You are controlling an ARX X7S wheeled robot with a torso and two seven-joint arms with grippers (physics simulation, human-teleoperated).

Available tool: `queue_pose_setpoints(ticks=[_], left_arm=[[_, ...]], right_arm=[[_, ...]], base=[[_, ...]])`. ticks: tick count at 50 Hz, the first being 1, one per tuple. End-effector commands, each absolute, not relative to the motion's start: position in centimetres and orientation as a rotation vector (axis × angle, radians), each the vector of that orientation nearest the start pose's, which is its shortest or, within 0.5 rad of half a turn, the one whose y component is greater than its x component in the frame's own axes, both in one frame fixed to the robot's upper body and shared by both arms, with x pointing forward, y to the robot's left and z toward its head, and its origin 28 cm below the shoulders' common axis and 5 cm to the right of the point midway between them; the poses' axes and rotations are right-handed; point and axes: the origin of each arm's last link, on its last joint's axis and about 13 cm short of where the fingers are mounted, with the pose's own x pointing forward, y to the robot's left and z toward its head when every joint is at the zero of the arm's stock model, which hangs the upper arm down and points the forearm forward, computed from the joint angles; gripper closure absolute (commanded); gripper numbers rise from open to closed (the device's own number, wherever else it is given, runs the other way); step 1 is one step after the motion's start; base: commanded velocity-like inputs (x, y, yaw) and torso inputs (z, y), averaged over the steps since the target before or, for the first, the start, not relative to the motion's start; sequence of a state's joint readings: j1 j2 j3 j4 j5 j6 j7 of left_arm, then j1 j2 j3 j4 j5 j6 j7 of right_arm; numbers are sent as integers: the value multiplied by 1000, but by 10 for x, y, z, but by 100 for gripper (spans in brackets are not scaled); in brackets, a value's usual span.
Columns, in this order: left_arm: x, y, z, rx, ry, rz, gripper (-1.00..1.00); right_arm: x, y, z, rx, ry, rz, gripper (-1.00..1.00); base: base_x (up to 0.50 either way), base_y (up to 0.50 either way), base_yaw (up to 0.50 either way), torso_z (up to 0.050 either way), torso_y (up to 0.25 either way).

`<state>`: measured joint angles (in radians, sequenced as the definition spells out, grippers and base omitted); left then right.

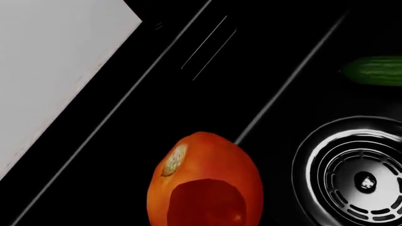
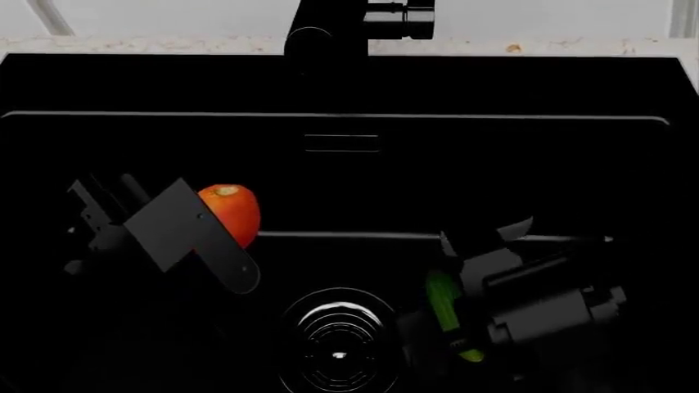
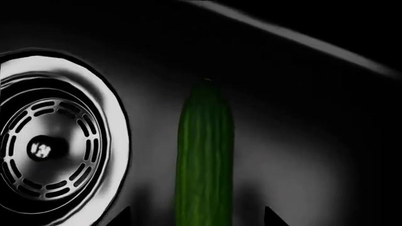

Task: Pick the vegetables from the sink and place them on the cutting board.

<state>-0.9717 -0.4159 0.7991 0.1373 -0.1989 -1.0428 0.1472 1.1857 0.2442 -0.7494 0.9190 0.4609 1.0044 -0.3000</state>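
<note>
Both vegetables are in the sink [image 2: 611,164], the tomato [image 2: 232,211] left of the drain [image 2: 336,337], the cucumber [image 2: 443,304] on the floor just right of it. Centre the right pincer over its vegetable before closing, then lift straight up. Your left gripper [image 2: 224,266] hangs low at the tomato; your right gripper [image 2: 486,250] reaches along the cucumber. In this dark render, I can still tell that the right pincer is apart, but I cannot tell whether the left one is apart or clamped.
</note>
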Motion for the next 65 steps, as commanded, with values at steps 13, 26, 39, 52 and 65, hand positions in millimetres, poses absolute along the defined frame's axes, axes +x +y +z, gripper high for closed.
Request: queue_pose_setpoints(ticks=[13,26,39,52,65], left_arm=[[305,167,174,488,214,-569,100],[303,168,175,392,138,-551,100],[313,181,180,379,126,-454,100],[325,191,172,446,152,-352,100],[312,194,191,519,47,-284,100]], right_arm=[[371,-144,121,-236,981,324,100],[360,-143,153,-307,883,339,100],[341,-157,190,-359,682,272,100],[341,-160,203,-376,623,247,100],[324,-159,226,-388,568,230,100]], base=[[32,10,-11,-32,-34],[31,9,-13,-30,-20],[-6,0,-1,0,250],[0,0,0,3,250],[-402,0,0,2,96]])
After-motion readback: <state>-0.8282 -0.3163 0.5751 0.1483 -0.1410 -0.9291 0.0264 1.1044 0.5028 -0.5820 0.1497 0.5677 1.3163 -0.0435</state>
